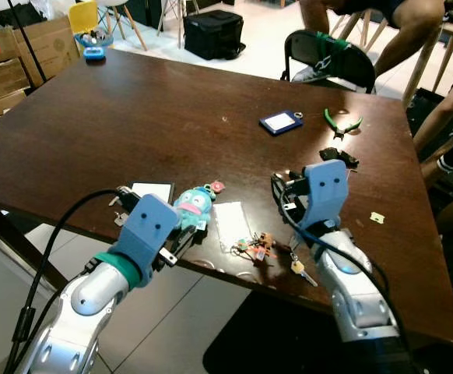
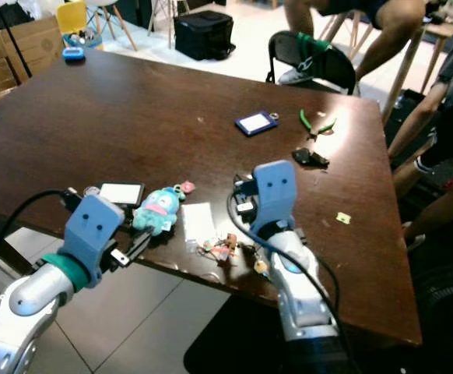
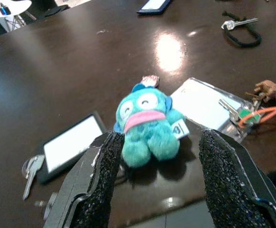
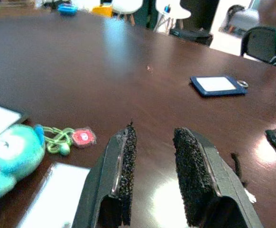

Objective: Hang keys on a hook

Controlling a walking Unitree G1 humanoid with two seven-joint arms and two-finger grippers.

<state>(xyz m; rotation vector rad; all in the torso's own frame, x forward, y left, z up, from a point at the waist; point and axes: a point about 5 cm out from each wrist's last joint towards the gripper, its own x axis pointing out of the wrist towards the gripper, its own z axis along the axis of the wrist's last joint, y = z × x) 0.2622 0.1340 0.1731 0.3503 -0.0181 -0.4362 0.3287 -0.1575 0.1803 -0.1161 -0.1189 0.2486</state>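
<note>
— Containers and contents?

— A clear sleeve [image 1: 232,223] lies flat on the dark wood table [image 1: 133,125], touching the keys [image 1: 255,248] at its corner; whether anything is inside it cannot be told. A black-framed card holder [image 3: 71,145] holds a white card, with two silver keys [image 3: 30,171] at its end. A blue badge holder [image 1: 280,121] holds a white insert, well ahead of the right jaws.

— Left gripper [image 3: 159,183]?

— Jaws spread wide, holding nothing. The plush [image 3: 146,123], a fuzzy teal figure with a pink mouth, sits just ahead of them, in line with the gap, untouched. Its pink charm [image 4: 83,137] hangs on a green cord.

— Right gripper [image 4: 154,168]?

— Jaws parted narrowly, nothing between them, bare table ahead. The pads [image 4: 189,166] are rough black foam.

— The task item?

— The keys lie near the table edge between the two grippers, beside the right arm: small metal keys with an orange strap and a brown trinket. Neither gripper touches them.

— Other items?

— Green pliers [image 1: 340,122] and a black lump [image 1: 339,157], beyond the right jaws. A person's legs [image 1: 398,27] stand past the table.
</note>
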